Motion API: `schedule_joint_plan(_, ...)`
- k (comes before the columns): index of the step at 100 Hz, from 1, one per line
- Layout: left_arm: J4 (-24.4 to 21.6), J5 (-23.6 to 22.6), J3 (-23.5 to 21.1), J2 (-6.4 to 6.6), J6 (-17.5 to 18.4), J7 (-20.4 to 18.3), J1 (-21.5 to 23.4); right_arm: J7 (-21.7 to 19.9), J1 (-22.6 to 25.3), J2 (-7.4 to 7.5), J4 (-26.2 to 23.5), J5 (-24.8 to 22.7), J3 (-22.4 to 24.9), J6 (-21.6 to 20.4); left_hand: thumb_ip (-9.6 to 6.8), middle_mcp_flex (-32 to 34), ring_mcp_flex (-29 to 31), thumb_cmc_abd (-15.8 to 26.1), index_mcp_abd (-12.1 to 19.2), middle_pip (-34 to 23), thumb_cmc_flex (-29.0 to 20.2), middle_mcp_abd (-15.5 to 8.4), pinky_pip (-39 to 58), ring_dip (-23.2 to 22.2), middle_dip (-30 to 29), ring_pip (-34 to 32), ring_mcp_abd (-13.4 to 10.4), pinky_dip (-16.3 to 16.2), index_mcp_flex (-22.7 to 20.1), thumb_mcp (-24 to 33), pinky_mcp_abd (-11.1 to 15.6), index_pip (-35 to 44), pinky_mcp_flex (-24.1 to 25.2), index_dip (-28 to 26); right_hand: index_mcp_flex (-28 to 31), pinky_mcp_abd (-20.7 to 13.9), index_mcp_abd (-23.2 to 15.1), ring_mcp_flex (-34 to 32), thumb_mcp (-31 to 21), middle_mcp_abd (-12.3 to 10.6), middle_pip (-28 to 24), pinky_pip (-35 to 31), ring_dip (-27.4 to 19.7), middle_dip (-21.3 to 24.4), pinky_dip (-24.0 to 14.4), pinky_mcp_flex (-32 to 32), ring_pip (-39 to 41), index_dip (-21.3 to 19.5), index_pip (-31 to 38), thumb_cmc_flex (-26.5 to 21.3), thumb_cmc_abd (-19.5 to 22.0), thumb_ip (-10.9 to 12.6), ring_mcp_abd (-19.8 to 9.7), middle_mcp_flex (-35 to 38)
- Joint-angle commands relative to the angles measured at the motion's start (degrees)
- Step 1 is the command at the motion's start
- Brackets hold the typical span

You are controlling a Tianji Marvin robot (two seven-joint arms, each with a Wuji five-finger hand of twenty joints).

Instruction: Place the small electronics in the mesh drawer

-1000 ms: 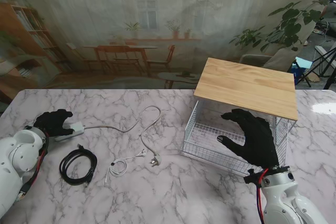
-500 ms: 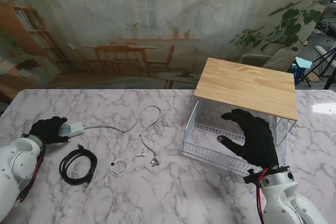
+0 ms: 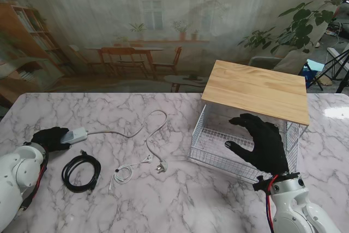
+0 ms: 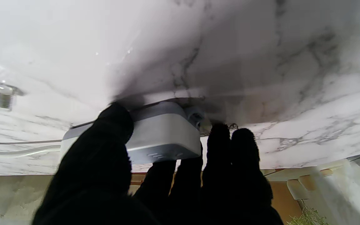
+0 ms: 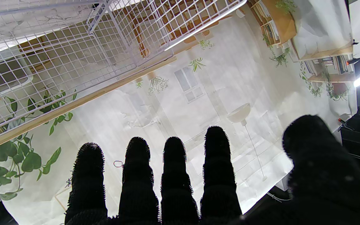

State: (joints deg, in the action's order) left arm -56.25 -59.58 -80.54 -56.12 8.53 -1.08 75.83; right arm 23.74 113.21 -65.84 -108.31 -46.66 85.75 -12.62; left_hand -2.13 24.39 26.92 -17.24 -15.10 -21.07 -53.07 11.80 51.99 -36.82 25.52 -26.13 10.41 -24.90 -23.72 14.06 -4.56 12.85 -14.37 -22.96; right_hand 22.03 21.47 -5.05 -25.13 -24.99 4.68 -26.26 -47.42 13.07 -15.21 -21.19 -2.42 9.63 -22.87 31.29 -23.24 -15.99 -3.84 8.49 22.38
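A white power adapter (image 3: pixel 76 133) lies at the table's left, its white cord (image 3: pixel 148 132) looping right to a plug (image 3: pixel 160 167). My left hand (image 3: pixel 48 137) grips the adapter's left end; in the left wrist view the thumb (image 4: pixel 111 131) and the fingers (image 4: pixel 219 147) press on opposite sides of the adapter (image 4: pixel 164 134). A coiled black cable (image 3: pixel 80 172) and a small white cable bundle (image 3: pixel 123 174) lie nearer to me. The white mesh drawer (image 3: pixel 214 155) stands pulled out under a wooden top (image 3: pixel 256 88). My right hand (image 3: pixel 263 143) hovers open over the drawer's near right part, fingers spread.
The drawer's mesh wall (image 5: pixel 58 47) fills a corner of the right wrist view beyond my spread fingers (image 5: pixel 173 175). A printed backdrop hangs behind the table's far edge. Bare marble (image 3: pixel 174 200) lies between the cables and the drawer.
My left hand has slid left off the top of the adapter, and now closes on its left end. The adapter has barely shifted. The right hand has not moved.
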Motion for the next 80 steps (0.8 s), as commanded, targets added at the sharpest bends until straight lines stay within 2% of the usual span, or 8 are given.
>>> schedule_joint_plan(1, 0.6, 0.1, 0.5, -0.24, -0.3, -1.2, -0.2, -0.1, 0.0, 0.0, 0.2, 0.1, -0.2, 0.4, 1.25, 2.1, 2.1, -0.6, 0.8, -1.3, -3.0, 0.2, 2.1, 0.1, -0.4, -1.9, 1.6, -1.4, -2.0, 0.7, 1.3, 1.8, -1.2, -0.9, 1.1, -1.1, 0.4, 0.2, 0.9, 0.1, -0.5, 1.3, 0.4, -0.2, -0.7, 0.6, -3.2, 0.2, -1.5, -0.4, 2.1, 1.4, -0.2, 0.2)
schedule_joint_plan(19, 1.9, 0.6, 2.0, -0.33, -0.8, -0.1, -1.0, 0.0, 0.0, -0.03, 0.2, 0.2, -0.2, 0.4, 1.42, 8.5, 9.0, -0.6, 3.1, -5.6, -7.9, -1.4, 7.1, -1.6, 1.5, -6.1, 0.3, -2.5, -4.3, 5.9, 1.2, 10.4, -7.1, -4.1, 1.0, -1.1, 0.4, 0.2, 1.0, 0.1, -0.7, 1.4, 0.4, -0.2, -0.9, 0.6, -3.2, 0.1, -1.5, -0.6, 2.2, 1.4, -0.1, 0.2)
schedule_joint_plan(22, 2.2, 0.8, 2.3, -0.41, -0.9, 0.5, -1.1, 0.0, 0.0, -0.04, 0.2, 0.2, -0.3, 0.5, 2.09, 10.2, 10.7, -0.7, 3.8, -6.3, -9.3, -1.7, 8.4, -2.0, 3.6, -6.8, 0.0, -2.4, -4.6, 6.7, 1.2, 13.0, -8.6, -5.6, 1.0, -1.1, 0.4, 0.2, 1.0, 0.1, -0.7, 1.4, 0.4, -0.2, -0.9, 0.6, -3.2, 0.1, -1.5, -0.6, 2.3, 1.4, -0.1, 0.3)
schedule_joint_plan(27, 2.7, 1.2, 2.6, -0.55, -1.0, 1.5, -1.2, 0.1, 0.0, -0.06, 0.2, 0.3, -0.3, 0.6, 2.4, 15.4, 13.5, -1.7, 5.2, -2.9, -13.3, -2.2, 10.5, -2.7, 10.8, -8.1, -0.1, -2.2, -6.0, 5.2, 0.8, 16.5, -10.9, -7.9, 1.0, -1.1, 0.4, 0.2, 1.1, 0.2, -0.8, 1.4, 0.5, -0.2, -0.9, 0.6, -3.1, 0.1, -1.5, -0.6, 2.4, 1.4, -0.2, 0.3)
schedule_joint_plan(41, 3.1, 2.6, 2.2, -1.06, -1.1, 3.5, -1.2, 0.3, 0.0, -0.12, 0.1, 0.4, -0.3, 0.7, 2.62, 27.6, 20.7, -3.2, 8.4, 4.0, -18.0, -3.2, 15.6, -7.1, 17.1, -10.5, 0.5, -2.3, -10.8, 6.2, -0.7, 25.0, -16.6, -7.7, 1.0, -1.1, 0.6, 0.1, 1.2, 0.2, -0.9, 1.4, 0.5, -0.3, -1.0, 0.6, -3.1, 0.0, -1.5, -0.8, 2.5, 1.4, -0.1, 0.3)
schedule_joint_plan(62, -0.6, 3.2, -1.4, -1.53, 0.6, 3.1, -0.4, 0.4, 0.0, -0.15, 0.2, 0.6, -0.2, 0.3, 2.91, 30.9, 22.9, -3.6, 10.5, 5.6, -18.0, -3.4, 17.6, -5.7, 18.5, -12.1, 1.2, -1.9, -13.3, 7.4, -1.0, 29.3, -18.8, -7.2, 1.0, -1.1, 0.6, 0.1, 1.4, 0.1, -1.1, 1.3, 0.6, -0.4, -1.2, 0.4, -2.9, 0.0, -1.5, -0.9, 2.6, 1.5, -0.1, 0.4)
schedule_joint_plan(66, -1.5, 3.2, -2.1, -1.55, 1.0, 2.7, -0.4, 0.3, -0.1, -0.15, 0.2, 0.7, -0.2, 0.2, 2.87, 31.3, 23.0, -3.7, 10.8, 5.6, -18.0, -4.6, 17.7, -5.7, 18.6, -12.2, 1.3, -1.9, -13.5, 7.5, -1.0, 29.5, -18.9, -7.2, 1.0, -1.1, 0.6, 0.1, 1.4, 0.2, -1.1, 1.3, 0.6, -0.4, -1.3, 0.4, -2.9, -0.1, -1.4, -0.9, 2.6, 1.5, -0.1, 0.4)
schedule_joint_plan(80, -4.4, 2.5, -3.8, -1.49, 2.5, 1.0, -0.8, -0.4, -0.3, -0.04, 0.2, 0.7, -0.1, -0.3, 2.71, 32.1, 23.5, -4.0, 11.6, 5.9, -18.0, -5.0, 17.9, -5.7, 18.7, -12.4, 1.4, -1.8, -14.2, 7.5, -0.7, 30.3, -19.5, -7.3, 1.1, -1.1, 0.6, 0.1, 1.5, 0.3, -1.2, 1.2, 0.6, -0.4, -1.5, 0.2, -2.9, -0.1, -1.4, -1.0, 2.7, 1.5, -0.1, 0.3)
